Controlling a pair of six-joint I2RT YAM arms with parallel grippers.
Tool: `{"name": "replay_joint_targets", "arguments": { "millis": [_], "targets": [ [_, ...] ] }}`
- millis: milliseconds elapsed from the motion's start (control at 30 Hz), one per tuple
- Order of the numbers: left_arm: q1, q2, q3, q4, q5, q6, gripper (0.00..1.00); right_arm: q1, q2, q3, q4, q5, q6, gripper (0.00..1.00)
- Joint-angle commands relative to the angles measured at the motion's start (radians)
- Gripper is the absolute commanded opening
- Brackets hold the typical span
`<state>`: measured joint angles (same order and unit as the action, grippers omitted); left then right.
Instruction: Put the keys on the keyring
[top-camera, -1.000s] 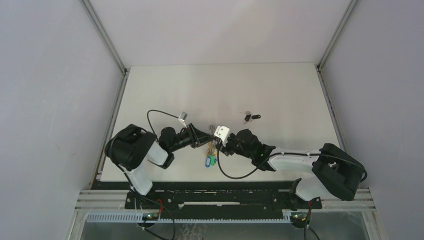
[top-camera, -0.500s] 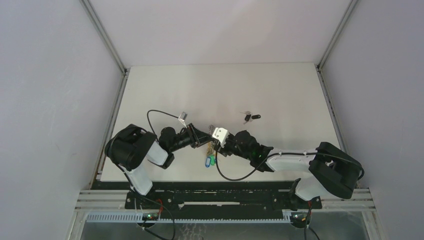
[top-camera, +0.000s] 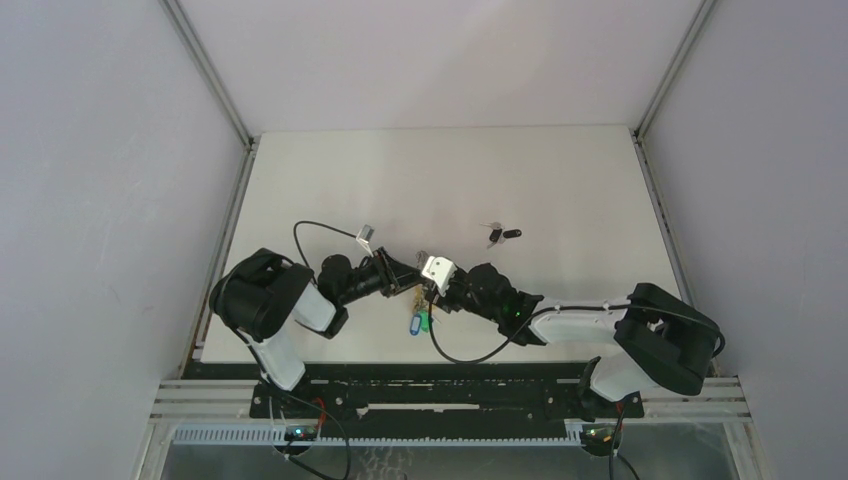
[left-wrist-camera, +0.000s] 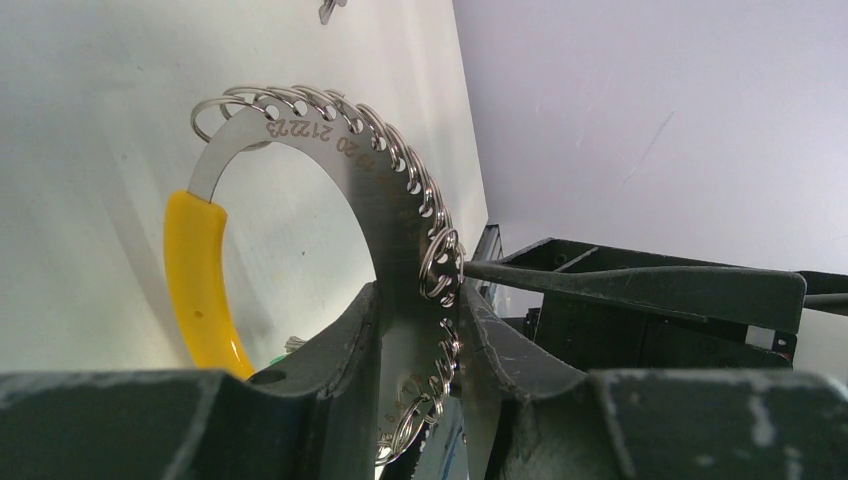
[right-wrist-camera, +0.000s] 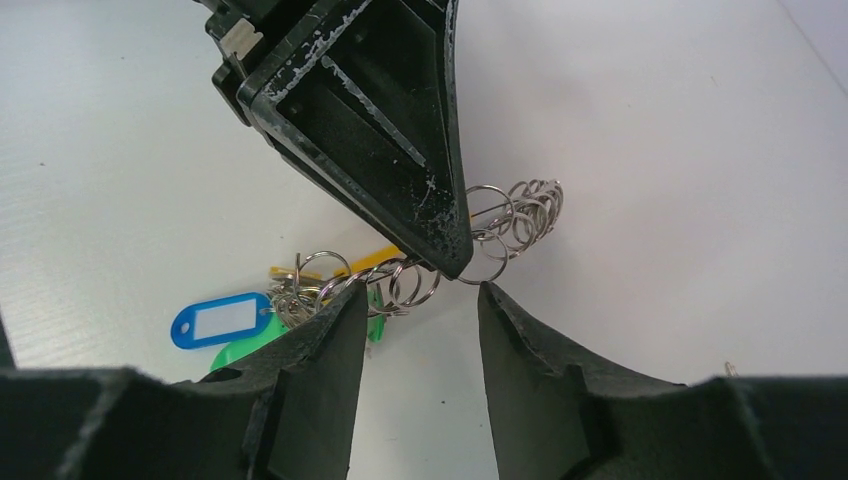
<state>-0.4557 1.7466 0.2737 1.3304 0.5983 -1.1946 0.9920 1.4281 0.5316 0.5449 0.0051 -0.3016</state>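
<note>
Left gripper (left-wrist-camera: 415, 330): jaws closed narrowly on the keyring (left-wrist-camera: 300, 130), pinching its flat, numbered metal arc edge-on. A row of small split rings (left-wrist-camera: 420, 190) lines the arc's outer edge, and a yellow grip (left-wrist-camera: 195, 270) covers one end. The keyring is held near the middle of the table's (top-camera: 560, 180) near half, between the two wrists.

Right gripper (right-wrist-camera: 420, 300): jaws partly open with nothing between them. The tips stand just beside the split rings, facing the left gripper's finger (right-wrist-camera: 380, 110).

Keys (right-wrist-camera: 300, 290): bunched below the held keyring, with a blue tag (right-wrist-camera: 222, 318) and a green tag (right-wrist-camera: 240, 355) beside them. Whether the tags rest on the table or hang cannot be told.

Black key (top-camera: 505, 235): lies with a black fob and silver keys on the table, well apart from both grippers, on the far side.
</note>
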Motion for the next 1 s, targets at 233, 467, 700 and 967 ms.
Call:
{"name": "replay_joint_targets", "arguments": {
  "millis": [233,467,700,967],
  "targets": [
    [-0.005,-0.013,-0.013,0.061,0.021,-0.016,0.07,0.008,-0.032,0.033,0.031,0.142,-0.010,0.36],
    [-0.004,-0.009,-0.013,0.061,0.023,-0.017,0.07,0.008,-0.052,0.033,0.029,0.162,-0.004,0.28],
    [-0.005,-0.006,-0.007,0.062,0.028,-0.020,0.07,0.004,-0.043,0.034,0.033,0.143,-0.004,0.23],
    [-0.004,-0.001,-0.005,0.061,0.030,-0.023,0.07,-0.022,-0.031,0.035,0.011,0.052,0.008,0.24]
  ]
}}
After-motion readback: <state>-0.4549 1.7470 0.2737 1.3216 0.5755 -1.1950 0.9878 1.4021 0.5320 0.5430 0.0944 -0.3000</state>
